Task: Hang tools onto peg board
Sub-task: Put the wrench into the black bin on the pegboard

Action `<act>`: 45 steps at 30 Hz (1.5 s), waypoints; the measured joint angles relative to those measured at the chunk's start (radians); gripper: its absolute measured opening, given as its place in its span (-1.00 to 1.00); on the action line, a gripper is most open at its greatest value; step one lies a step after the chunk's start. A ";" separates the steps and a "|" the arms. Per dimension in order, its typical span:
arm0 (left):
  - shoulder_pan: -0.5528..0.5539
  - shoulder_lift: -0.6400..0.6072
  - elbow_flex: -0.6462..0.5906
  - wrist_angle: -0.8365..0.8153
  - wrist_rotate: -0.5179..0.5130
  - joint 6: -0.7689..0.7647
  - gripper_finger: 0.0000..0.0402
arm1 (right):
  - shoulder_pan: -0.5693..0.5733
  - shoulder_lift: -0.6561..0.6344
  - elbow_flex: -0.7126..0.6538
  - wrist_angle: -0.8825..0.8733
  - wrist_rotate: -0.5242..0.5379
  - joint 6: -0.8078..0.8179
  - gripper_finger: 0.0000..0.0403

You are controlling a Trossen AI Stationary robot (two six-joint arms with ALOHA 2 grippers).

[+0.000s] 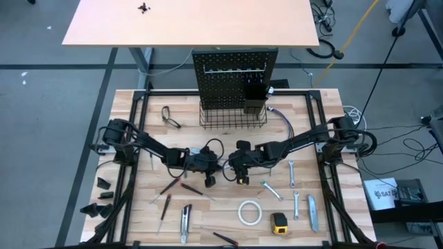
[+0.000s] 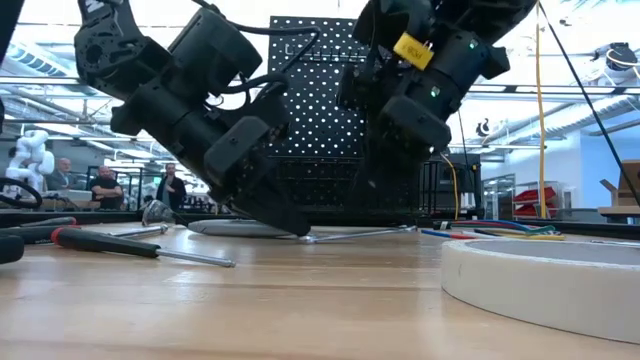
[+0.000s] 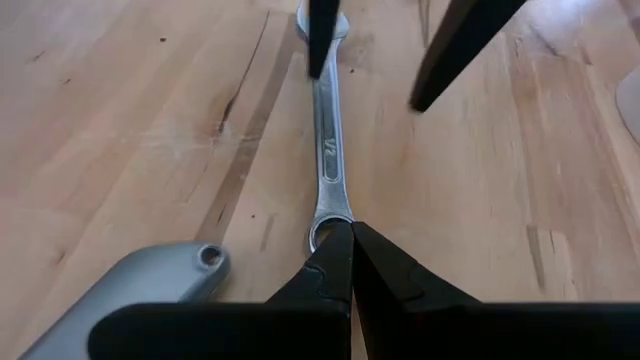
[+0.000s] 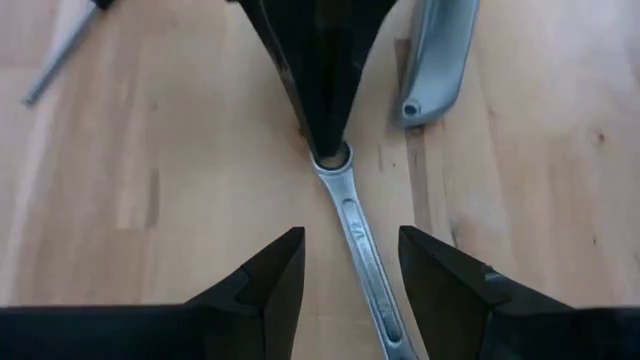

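Observation:
A silver wrench (image 3: pixel 327 140) lies flat on the wooden table, in front of the peg board (image 1: pixel 235 76). My left gripper (image 3: pixel 350 228) is shut, with its tips on the wrench's ring end. My right gripper (image 4: pixel 350 240) stands open over the wrench's other half (image 4: pixel 345 195), one finger on either side of the shaft, and touches nothing. The two grippers face each other at the table's middle, my left gripper (image 1: pixel 209 178) and my right gripper (image 1: pixel 241 177). A grey utility knife (image 3: pixel 140 290) lies beside the wrench. My left gripper bears on the wrench's ring end (image 3: pixel 322 222) with its shut fingertips. The fingers slant down from the table's left side, along the wrench's length. The wrench stays on the table; whether its far end is raised, I cannot tell.
Red-and-black screwdrivers (image 1: pixel 173 185) lie near left. A white tape roll (image 1: pixel 249 212), a yellow tape measure (image 1: pixel 279 222), more wrenches (image 1: pixel 293 173) and a knife (image 1: pixel 313 212) lie near right. Safety glasses (image 1: pixel 169 116) are far left, by the wire basket (image 1: pixel 233 117).

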 joint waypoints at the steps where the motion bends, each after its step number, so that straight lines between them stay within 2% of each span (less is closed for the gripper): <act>1: 0.000 0.001 0.000 -0.001 0.004 0.000 -0.96 | -0.003 0.005 0.000 -0.002 0.000 -0.002 -0.22; 17: 0.001 0.003 -0.003 -0.004 0.012 0.000 -0.96 | -0.017 0.041 0.002 -0.134 -0.024 -0.065 -0.25; 21: 0.000 0.004 -0.003 -0.003 0.014 0.001 -0.96 | -0.017 0.047 0.003 -0.137 -0.029 -0.066 -0.43; 26: 0.000 0.004 -0.004 -0.002 0.013 0.001 -0.96 | -0.015 0.048 0.003 -0.142 -0.034 -0.074 -0.82; 33: 0.001 0.004 -0.007 0.033 0.017 -0.008 -0.95 | 0.001 0.049 0.002 -0.147 -0.020 -0.028 -0.86; 37: -0.002 -0.030 -0.010 0.066 0.087 -0.009 -0.86 | 0.014 0.043 0.002 -0.151 -0.007 0.004 -0.86; 45: -0.001 -0.240 -0.009 0.029 0.109 0.055 -0.47 | 0.047 0.008 0.000 -0.199 0.024 0.024 -0.86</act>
